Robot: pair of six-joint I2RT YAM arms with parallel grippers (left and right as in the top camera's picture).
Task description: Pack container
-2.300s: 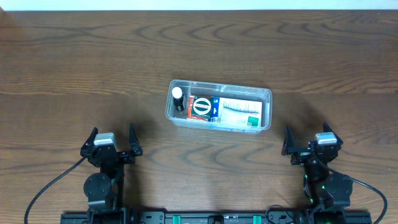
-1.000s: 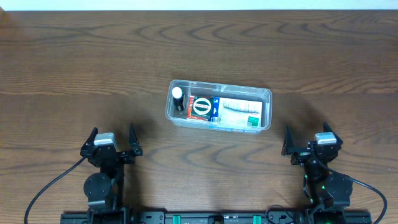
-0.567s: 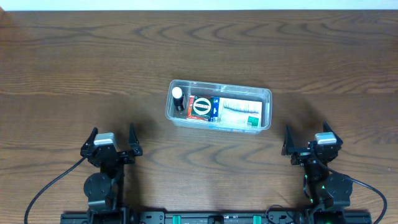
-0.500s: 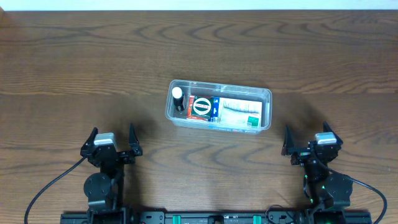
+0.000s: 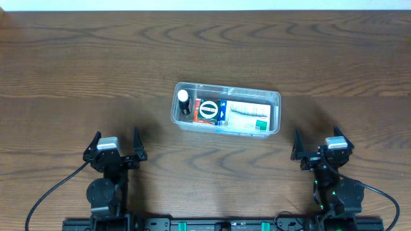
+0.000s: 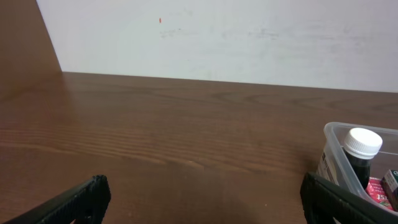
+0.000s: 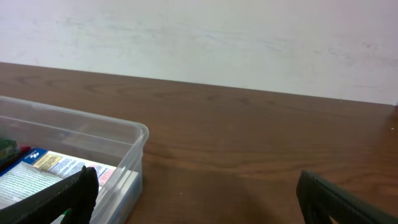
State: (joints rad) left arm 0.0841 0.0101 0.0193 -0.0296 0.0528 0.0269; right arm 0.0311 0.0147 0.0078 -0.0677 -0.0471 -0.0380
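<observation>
Left tool point(image 5: 116, 138) and right tool point(image 5: 316, 136) are both spread wide and holding nothing, folks. They are parked well short of the container point(image 5: 277, 113), on its near side, one off each end.

Biggest thing out there is the dark wood tabletop point(image 5: 77, 64), and the container lies flat on it, midway between the two tools and farther out.

It's a clear, shallow tub, so I'd call it light and thin-walled. It is likely to flex if squeezed, and it looks smooth enough to slip. What's inside gives it a little weight.

My pick for a hold is the rim, one finger inside a wall and one outside, rather than a pinch across the whole body.

The contents crowd that choice:
- A white-and-green box point(image 5: 247, 117) lies flat and fills the right half, running close to the right end wall. I can't tell how much gap is left there.
- A blue pack point(image 5: 223, 113) is beside it, toward the middle.
- A dark green pack with a round emblem point(image 5: 207, 111) comes next, left of the blue one.
- A small dark bottle with a white cap point(image 5: 183, 97) stands upright, tucked into the far left corner. It would tip easily if the tub jolts.

No object shows between either tool and the container, so the approach looks open from the near side.
</observation>
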